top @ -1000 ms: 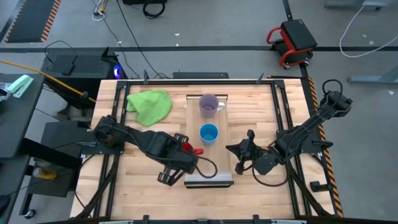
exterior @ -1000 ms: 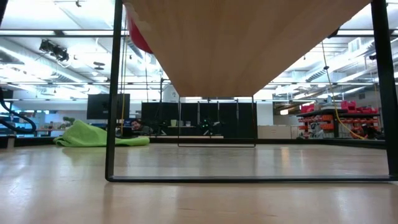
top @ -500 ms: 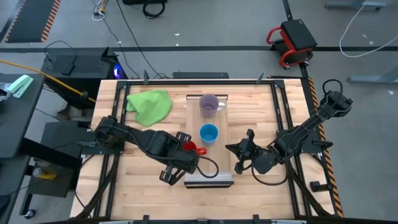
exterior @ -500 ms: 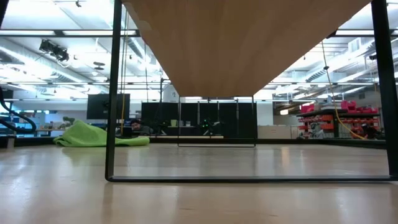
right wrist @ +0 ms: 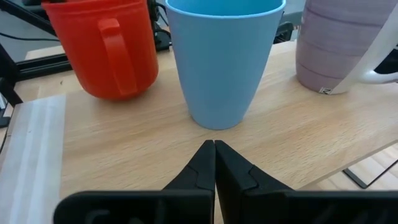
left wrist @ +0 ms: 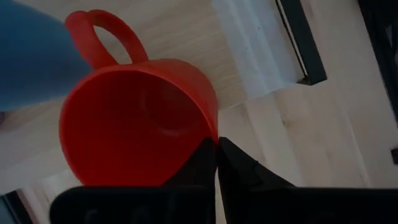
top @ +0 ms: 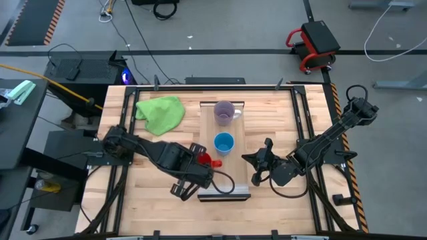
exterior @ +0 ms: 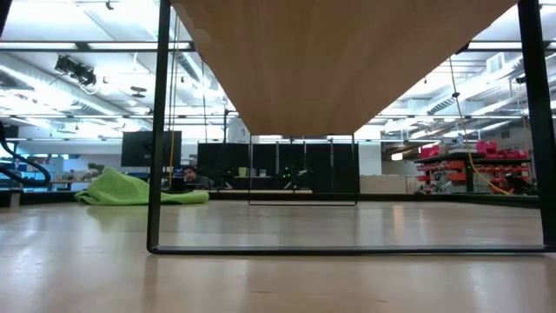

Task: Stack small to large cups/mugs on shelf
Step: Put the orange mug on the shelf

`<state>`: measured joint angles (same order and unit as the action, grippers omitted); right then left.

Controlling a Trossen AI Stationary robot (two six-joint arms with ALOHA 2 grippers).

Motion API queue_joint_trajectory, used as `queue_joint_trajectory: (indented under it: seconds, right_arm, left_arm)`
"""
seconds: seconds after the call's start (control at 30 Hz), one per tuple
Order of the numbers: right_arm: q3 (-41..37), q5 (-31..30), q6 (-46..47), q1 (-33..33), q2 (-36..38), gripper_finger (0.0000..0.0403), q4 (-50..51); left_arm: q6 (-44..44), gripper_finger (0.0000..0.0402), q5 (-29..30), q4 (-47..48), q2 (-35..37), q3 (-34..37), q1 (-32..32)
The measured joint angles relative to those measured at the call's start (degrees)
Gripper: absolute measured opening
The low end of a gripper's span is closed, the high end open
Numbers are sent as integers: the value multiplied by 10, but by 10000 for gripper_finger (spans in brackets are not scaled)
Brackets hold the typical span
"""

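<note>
Landmark: the shelf, a long narrow board running front to back down the middle of the desk, grey strip at its near end.

Purple mug: upright at the far end of the shelf, handle towards the right arm's side.

Blue cup: upright on the shelf, about mid-length, apart from the purple mug.

Red mug: at the shelf's left edge, just nearer the grey strip than the blue cup. The right wrist view shows it upright with its base on the board, just beside the blue cup.

Left gripper: at the shelf's left edge, jaws closed thinly over the red mug's rim wall, as the left wrist view shows; grip not released.

Right gripper: off the shelf's right edge, level with the blue cup, jaws pressed together, holding nothing; waiting.

Governing relation: the purple mug and blue cup lie in one line along the shelf's long axis, the red mug off to the left. The left arm is nearer the red mug. Judgement: release and withdrawal towards the shelf's left side appears next
</note>
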<state>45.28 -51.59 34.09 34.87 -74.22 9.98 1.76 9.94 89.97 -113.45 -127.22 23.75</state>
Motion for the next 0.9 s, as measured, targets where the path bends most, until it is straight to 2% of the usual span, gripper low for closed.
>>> queue_joint_trajectory:
  seconds: [0.2,0.37,0.77,0.9]
  right_arm:
    - [0,0,0,0,0,9,1]
    - [0,0,2,0,0,9,2]
    - [0,0,2,0,0,9,2]
    - [0,0,2,0,0,9,2]
  left_arm:
    - [34,16,4,0,-9,-1,16]
    - [26,14,8,0,-9,-1,14]
    - [24,58,10,0,-12,-12,14]
    - [25,74,44,1,-12,-45,15]
